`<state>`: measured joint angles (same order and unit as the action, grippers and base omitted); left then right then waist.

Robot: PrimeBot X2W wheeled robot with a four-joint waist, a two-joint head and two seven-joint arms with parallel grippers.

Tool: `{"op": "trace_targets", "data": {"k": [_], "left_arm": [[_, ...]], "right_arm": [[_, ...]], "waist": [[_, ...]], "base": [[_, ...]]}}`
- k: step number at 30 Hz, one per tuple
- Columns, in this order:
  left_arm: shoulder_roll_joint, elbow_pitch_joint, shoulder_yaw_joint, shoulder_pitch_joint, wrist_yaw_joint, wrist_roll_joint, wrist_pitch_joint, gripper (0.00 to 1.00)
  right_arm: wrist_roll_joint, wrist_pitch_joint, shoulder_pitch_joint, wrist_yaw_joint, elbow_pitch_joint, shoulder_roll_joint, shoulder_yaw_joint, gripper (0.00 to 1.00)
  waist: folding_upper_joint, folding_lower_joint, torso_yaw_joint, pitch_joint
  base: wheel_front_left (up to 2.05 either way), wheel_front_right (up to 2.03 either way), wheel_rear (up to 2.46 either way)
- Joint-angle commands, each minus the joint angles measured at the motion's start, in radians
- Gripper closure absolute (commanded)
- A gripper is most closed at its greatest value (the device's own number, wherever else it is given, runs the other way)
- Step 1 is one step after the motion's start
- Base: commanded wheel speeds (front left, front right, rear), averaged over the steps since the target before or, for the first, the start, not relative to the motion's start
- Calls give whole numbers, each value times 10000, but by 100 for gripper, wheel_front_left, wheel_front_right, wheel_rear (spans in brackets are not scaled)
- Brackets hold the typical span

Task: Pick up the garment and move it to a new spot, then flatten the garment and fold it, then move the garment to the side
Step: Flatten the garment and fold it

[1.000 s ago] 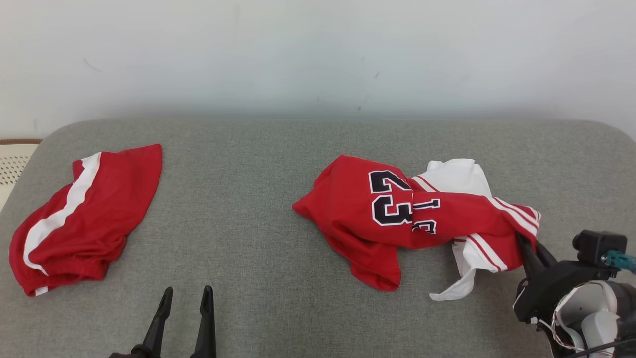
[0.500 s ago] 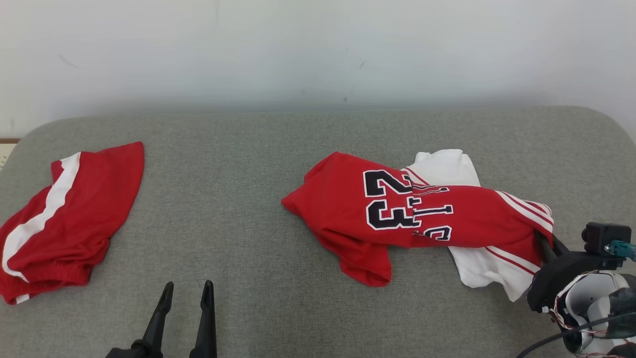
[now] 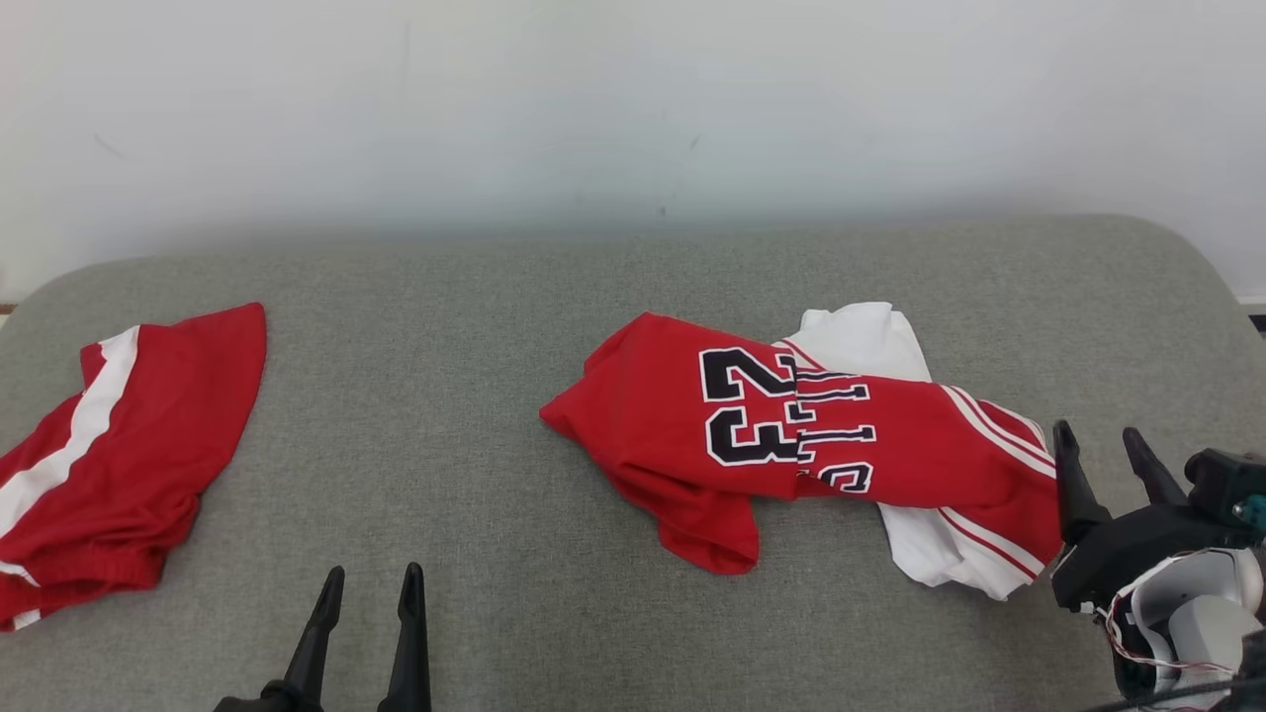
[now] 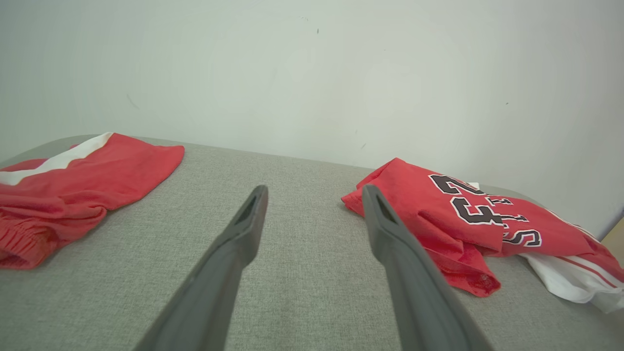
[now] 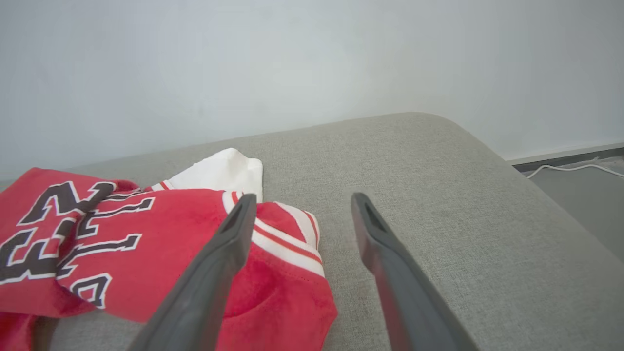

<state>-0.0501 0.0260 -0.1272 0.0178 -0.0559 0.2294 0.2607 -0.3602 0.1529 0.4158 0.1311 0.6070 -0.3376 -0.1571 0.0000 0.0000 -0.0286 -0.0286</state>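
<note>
The garment (image 3: 781, 435) is a crumpled red and white jersey with a black 23, lying right of centre on the grey cushion (image 3: 475, 396); it also appears in the left wrist view (image 4: 438, 214) and the right wrist view (image 5: 161, 243). My right gripper (image 3: 1100, 445) stands open just off the jersey's right end, holding nothing; in its own view (image 5: 302, 204) the left finger lies over the jersey's striped edge. Near the front edge, left of centre, my left gripper (image 3: 373, 583) is open and empty, its fingers spread over bare cushion (image 4: 314, 195).
Red shorts (image 3: 109, 455) with a white side stripe lie at the cushion's far left, also in the left wrist view (image 4: 83, 170). A pale wall (image 3: 633, 109) rises behind the cushion. Beyond the cushion's right edge is floor with a white cable (image 5: 575, 168).
My right gripper has let go of the jersey's right end and its fingers now stand apart beside it. The jersey settled flatter. The head camera shifted, so the whole scene slid left.
</note>
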Motion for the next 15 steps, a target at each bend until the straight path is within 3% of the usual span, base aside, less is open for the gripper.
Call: {"op": "trace_targets", "data": {"k": [1, 10, 15], "left_arm": [[-6, -2, 21, -160, -31, 58, 42, 0], [-4, 45, 32, -260, -24, 58, 42, 0], [-4, 59, 31, -277, -23, 71, 42, 0]], "right_arm": [[-85, 185, -193, -6, -271, 61, 25, 0], [154, 888, -1270, -6, -2619, 396, 234, 0], [455, 1005, -2122, -6, -3809, 897, 603, 0]], "waist": [[0, 0, -38, 30], [0, 0, -87, 130], [0, 0, -4, 176]], "base": [[0, 0, 0], [0, 0, 0], [0, 0, 0]]}}
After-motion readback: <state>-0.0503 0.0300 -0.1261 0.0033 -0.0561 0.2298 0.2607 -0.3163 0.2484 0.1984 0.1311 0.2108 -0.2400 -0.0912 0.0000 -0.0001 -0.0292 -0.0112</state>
